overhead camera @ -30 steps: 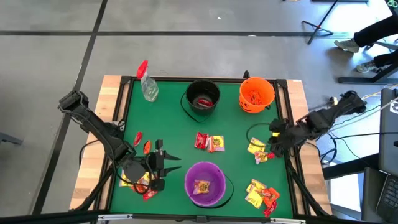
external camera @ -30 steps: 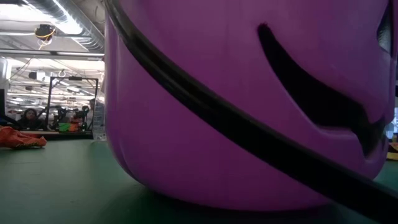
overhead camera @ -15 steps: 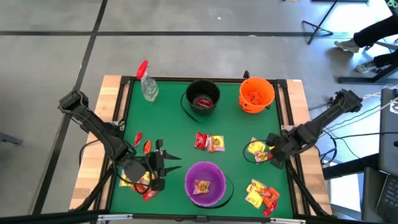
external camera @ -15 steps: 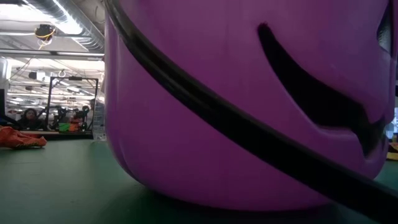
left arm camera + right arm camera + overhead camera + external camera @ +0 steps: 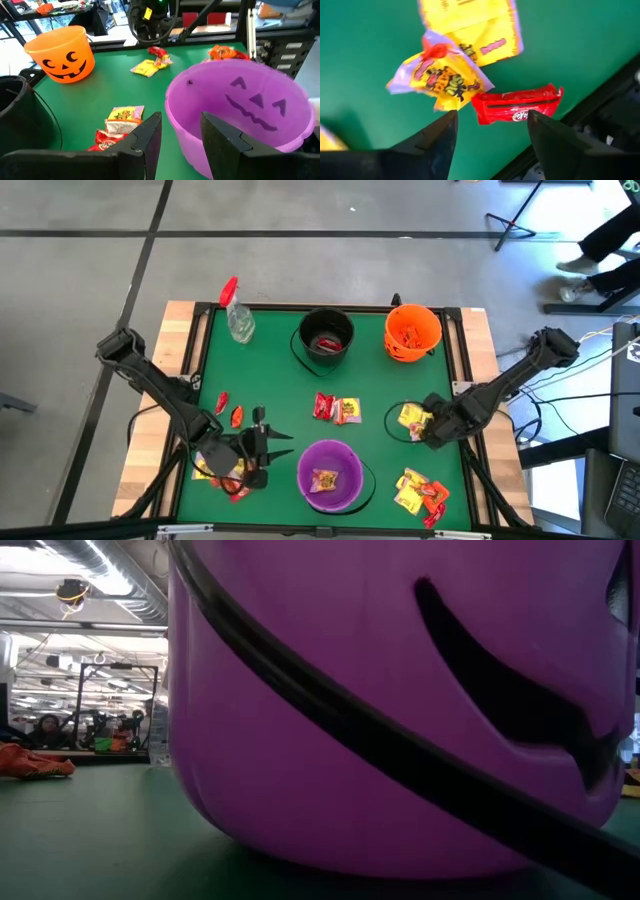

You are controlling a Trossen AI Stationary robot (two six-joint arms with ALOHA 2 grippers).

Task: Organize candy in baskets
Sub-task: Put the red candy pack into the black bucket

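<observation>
Candy (image 5: 337, 410) is lying in small clusters across your green surface (image 5: 280, 395), with some already sitting in the purple basket (image 5: 329, 474), the black basket (image 5: 326, 338) and the orange basket (image 5: 412, 332). Your right gripper (image 5: 490, 131) is hanging low over a yellow packet (image 5: 440, 77) and a red packet (image 5: 517, 104) near the surface's right edge, its jaws standing apart with nothing between them. Your left gripper (image 5: 181, 131) is waiting just beside the purple basket, jaws apart and holding nothing.
</observation>
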